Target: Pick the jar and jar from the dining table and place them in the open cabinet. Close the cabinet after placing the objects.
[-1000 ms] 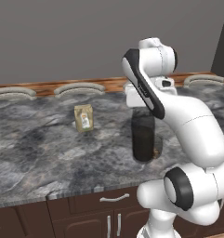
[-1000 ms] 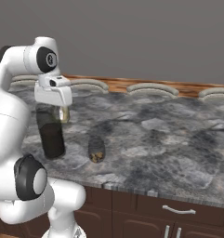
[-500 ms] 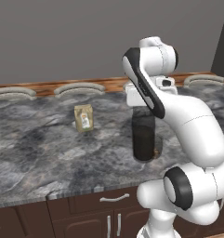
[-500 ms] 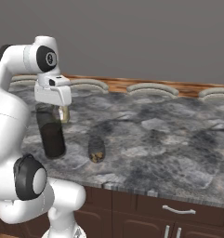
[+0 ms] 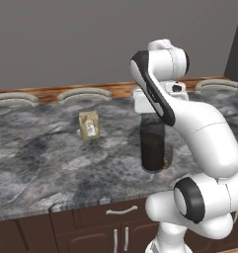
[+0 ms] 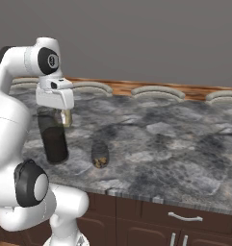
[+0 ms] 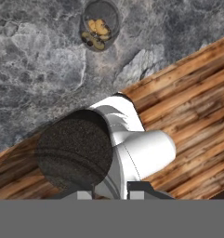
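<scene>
Left base view showed the tall jar (image 5: 152,147), a dark brown-black cylinder, hanging from the gripper, held up off the dining table (image 5: 36,163). The gripper (image 5: 151,117) sat directly over the tall jar's top, its jaws closed on it. The short jar (image 6: 99,154), dark glass with yellowish bits, stood just beside the tall jar. A small tan carton (image 5: 89,125) stood well apart from the tall jar, with bare stone between them.
</scene>
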